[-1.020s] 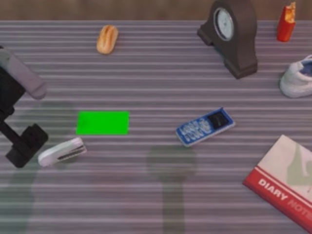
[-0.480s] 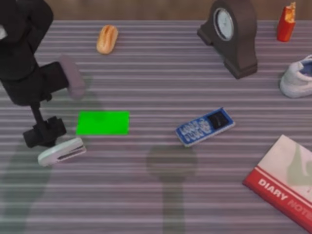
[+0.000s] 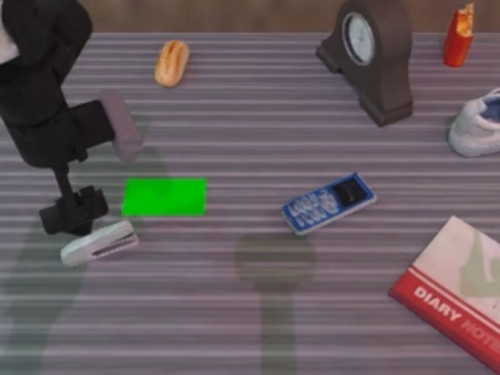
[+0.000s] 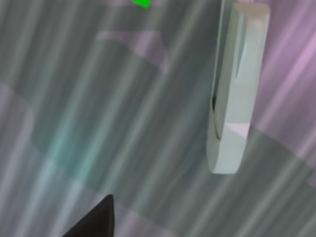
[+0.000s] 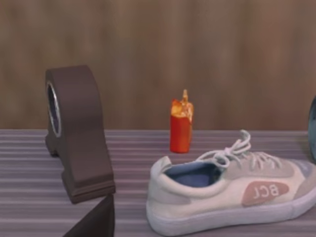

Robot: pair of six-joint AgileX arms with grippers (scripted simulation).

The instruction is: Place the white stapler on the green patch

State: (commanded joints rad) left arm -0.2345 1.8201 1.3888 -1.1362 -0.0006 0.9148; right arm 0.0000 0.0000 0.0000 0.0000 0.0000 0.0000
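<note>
The white stapler [image 3: 99,243] lies on the table [image 3: 250,312], just below the green patch's [image 3: 165,196] lower-left corner and off it. The left end effector [image 3: 73,212] hovers beside the patch's left edge, above the stapler; whether its fingers are apart I cannot tell.

The striped table [image 3: 234,312] is evenly and softly lit from above, without glare. Soft-edged, greenish-grey shadows are cast on it: a broad one at the left beneath the left arm [image 3: 47,101], and a rounded one with a stem near the middle. In the left wrist view the white stapler [image 4: 236,94] is seen among smeared stripes, perhaps motion blur; its near end lies in shadow
</note>
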